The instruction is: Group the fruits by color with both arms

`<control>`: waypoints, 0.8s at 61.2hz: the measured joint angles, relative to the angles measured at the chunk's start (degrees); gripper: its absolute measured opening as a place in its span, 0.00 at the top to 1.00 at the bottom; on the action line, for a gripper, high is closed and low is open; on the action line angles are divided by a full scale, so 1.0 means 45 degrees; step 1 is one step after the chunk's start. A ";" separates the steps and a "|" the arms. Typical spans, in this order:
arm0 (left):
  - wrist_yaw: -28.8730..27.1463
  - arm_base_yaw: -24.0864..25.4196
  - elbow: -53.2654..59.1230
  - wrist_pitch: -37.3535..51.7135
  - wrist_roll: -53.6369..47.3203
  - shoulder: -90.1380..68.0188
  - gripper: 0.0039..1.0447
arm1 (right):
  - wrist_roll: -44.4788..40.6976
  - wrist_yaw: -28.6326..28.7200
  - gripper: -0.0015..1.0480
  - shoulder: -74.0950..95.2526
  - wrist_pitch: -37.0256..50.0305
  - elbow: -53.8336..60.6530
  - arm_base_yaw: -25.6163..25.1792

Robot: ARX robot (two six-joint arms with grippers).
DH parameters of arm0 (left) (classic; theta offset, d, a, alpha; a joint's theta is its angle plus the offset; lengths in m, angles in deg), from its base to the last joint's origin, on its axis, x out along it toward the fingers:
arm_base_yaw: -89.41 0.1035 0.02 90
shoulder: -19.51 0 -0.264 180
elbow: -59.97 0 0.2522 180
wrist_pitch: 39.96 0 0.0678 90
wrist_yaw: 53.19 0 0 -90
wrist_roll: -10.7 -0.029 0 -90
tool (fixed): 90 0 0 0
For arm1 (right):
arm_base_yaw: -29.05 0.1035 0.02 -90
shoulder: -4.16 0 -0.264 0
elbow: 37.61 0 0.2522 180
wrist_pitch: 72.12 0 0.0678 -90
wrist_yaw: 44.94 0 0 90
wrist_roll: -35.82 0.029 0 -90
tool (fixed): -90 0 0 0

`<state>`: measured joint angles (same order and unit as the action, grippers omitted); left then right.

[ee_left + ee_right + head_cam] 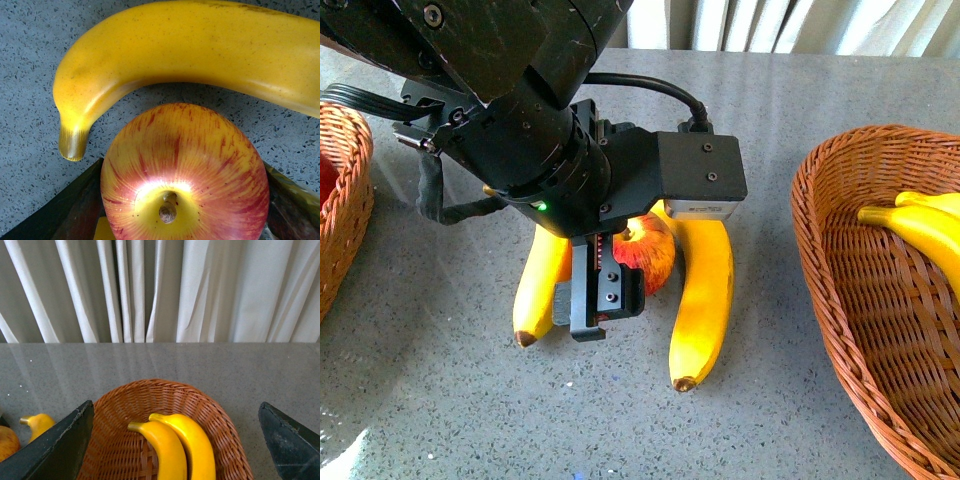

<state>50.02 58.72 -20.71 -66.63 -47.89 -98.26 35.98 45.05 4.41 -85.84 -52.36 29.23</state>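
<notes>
Nearest the front camera, the black left arm [520, 110] extends over the middle of the grey speckled surface [800, 420], and the left gripper [617, 290] stands around the apple [650, 252]. Both fingers [65, 210] are closing in on the apple's flanks, but the grip is not yet closed on it; it rests on the surface. The apple is round and glossy, red streaked over yellow, with a yellow patch around a short brown stem. Its stem end faces the left wrist camera, back toward the gripper body. Two glossy yellow curved bananas flank it near the middle of the surface, with their long axes running from far edge to near edge and their brown tips toward the near edge. The banana nearer the left edge [542, 285] is partly hidden under the gripper. The banana nearer the right edge [705, 300] bows toward that edge. A wicker basket [840, 280] at the right edge holds a pair of bananas [170, 450] lying side by side. The right gripper [175, 406] has its fingers spread wide with nothing between them, and its wrist camera looks onto this basket. A second wicker basket [350, 200] shows at the left edge.
</notes>
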 joint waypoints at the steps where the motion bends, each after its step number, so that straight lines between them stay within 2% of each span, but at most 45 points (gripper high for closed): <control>1: 0.0000 -0.0005 0.0000 0.0000 0.0000 0.0000 0.26 | 0.0000 0.0000 0.09 0.0000 0.0000 0.0000 0.0005; 15: 0.0000 -0.0126 0.0005 -0.0015 0.0092 0.0058 0.30 | 0.0000 0.0000 0.09 0.0000 0.0000 0.0000 0.0005; 32: 0.0748 0.0170 0.0646 -0.0544 0.0913 0.1933 0.30 | 0.0000 0.0000 0.09 0.0000 0.0000 0.0000 0.0000; 41: 0.1107 0.1117 0.1248 -0.0597 0.1375 0.3759 0.30 | 0.0000 0.0000 0.09 0.0000 0.0000 0.0000 0.0005; 49: 0.1005 0.2516 0.1996 -0.0685 0.1423 0.5056 0.30 | 0.0000 0.0000 0.09 0.0000 0.0000 0.0000 0.0005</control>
<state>54.55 70.04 -11.72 -69.71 -41.48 -75.51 35.98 45.05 4.41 -85.84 -52.36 29.25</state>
